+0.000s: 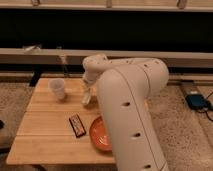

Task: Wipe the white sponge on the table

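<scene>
My gripper (86, 96) hangs from the big white arm (130, 100) and reaches down over the light wooden plank table (45, 115), near its back middle. It is just right of the translucent white cup (57, 88). I cannot pick out the white sponge as a separate thing. A pale shape at the gripper's tip shows against the tabletop, and I cannot tell whether it is the sponge or part of the gripper. The arm hides the right part of the table.
A dark rectangular bar (77, 125) lies on the front middle of the table. An orange bowl (100, 134) sits beside it, partly behind the arm. A thin bracket of the rail shows behind the back edge. A blue object (196, 101) lies on the floor at right.
</scene>
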`<state>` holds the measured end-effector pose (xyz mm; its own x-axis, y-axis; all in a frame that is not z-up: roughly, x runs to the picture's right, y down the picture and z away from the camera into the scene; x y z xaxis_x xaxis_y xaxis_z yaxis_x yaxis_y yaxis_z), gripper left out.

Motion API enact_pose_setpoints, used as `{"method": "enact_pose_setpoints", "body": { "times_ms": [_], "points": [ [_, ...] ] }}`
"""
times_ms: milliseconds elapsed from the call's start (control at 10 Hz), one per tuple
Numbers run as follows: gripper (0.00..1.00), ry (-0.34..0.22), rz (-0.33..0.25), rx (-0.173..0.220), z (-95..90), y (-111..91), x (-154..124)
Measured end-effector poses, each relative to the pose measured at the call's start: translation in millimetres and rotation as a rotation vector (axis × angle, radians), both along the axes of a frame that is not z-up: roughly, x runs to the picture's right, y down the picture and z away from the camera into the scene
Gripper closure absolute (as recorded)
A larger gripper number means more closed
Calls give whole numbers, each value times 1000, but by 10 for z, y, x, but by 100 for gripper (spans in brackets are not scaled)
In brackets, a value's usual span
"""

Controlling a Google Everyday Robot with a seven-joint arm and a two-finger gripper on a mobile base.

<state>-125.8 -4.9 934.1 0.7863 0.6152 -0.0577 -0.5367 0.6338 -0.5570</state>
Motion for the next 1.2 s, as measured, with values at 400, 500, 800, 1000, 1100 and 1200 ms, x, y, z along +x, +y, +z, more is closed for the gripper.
{"method": "enact_pose_setpoints", "body": {
  "times_ms": [400,500,800,1000,1100,1200],
  "points": [
    [100,-32,-13,6,128,20,-214],
    [100,-36,-9,11,178,19,-246],
    [100,-49,23,37,311,-34,-309],
    [100,-58,55,55,355,-127,-291],
    [100,-72,66,66,336,-166,-329],
    [100,-75,68,67,328,-172,-338]
  ]
}}
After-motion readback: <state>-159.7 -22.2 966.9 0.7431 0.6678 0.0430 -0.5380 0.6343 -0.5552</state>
